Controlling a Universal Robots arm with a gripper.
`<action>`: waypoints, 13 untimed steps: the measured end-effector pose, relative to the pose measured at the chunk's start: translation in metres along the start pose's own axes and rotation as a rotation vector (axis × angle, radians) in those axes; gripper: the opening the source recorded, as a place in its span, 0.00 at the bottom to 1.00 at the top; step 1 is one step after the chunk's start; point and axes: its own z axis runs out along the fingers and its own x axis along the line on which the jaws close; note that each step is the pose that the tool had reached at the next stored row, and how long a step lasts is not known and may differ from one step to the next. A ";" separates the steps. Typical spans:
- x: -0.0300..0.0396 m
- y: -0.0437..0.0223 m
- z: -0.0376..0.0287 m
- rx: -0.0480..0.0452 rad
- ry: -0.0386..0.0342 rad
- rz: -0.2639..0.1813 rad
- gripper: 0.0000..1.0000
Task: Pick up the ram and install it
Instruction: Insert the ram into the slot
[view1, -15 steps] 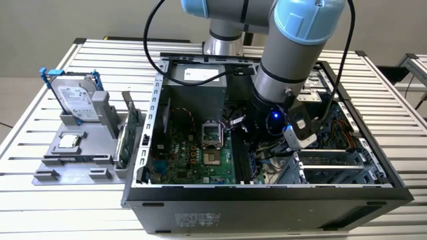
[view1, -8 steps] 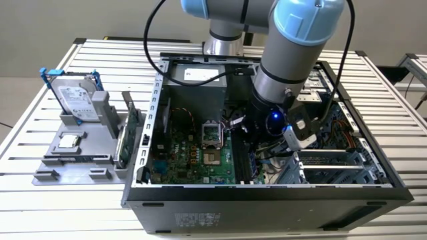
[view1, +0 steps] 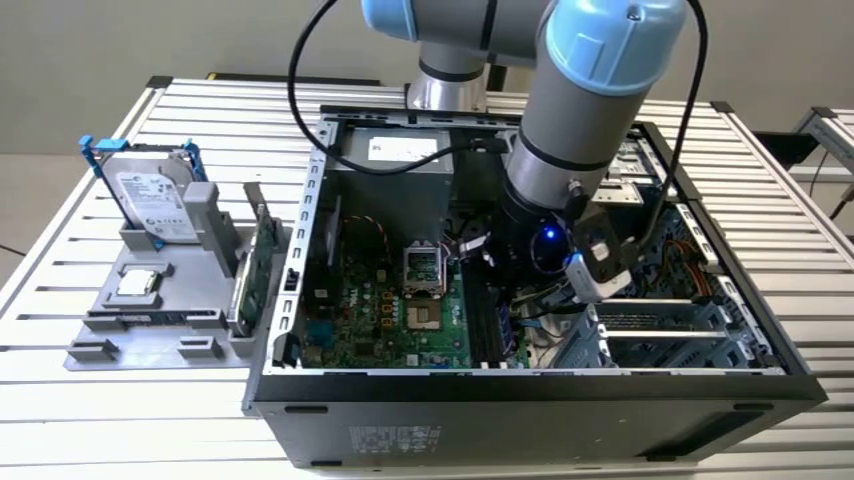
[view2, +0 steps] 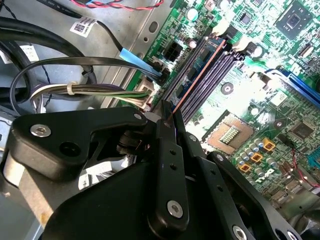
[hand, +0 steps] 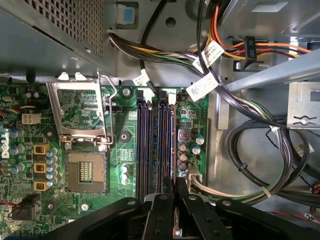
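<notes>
The ram (view2: 197, 75) is a thin dark stick seen edge-on, with a copper-coloured edge. It lies along the outermost of the dark memory slots (hand: 152, 145) on the green motherboard (view1: 387, 310). In the first wrist view the ram (hand: 174, 145) runs as a narrow line beside the slots. My gripper (view2: 167, 112) is shut on the near end of the stick, black fingers (hand: 187, 205) pressed on both faces. In the exterior view the arm's wrist (view1: 561, 170) reaches down into the open computer case (view1: 534, 385). I cannot tell how deep the ram sits in its slot.
An open processor socket (hand: 87, 172) lies beside the slots. Bundled cables (hand: 260, 150) crowd the case wall on the other side. Outside the case, a grey fixture (view1: 147, 310) holds a hard drive (view1: 154, 200) in a blue frame and a green card (view1: 260, 260).
</notes>
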 end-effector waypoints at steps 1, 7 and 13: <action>0.0000 0.0001 0.0005 -0.0001 -0.0001 0.000 0.00; -0.0005 0.0004 0.0028 0.0001 0.0001 0.001 0.00; -0.0005 0.0014 0.0034 0.0002 0.0000 0.001 0.00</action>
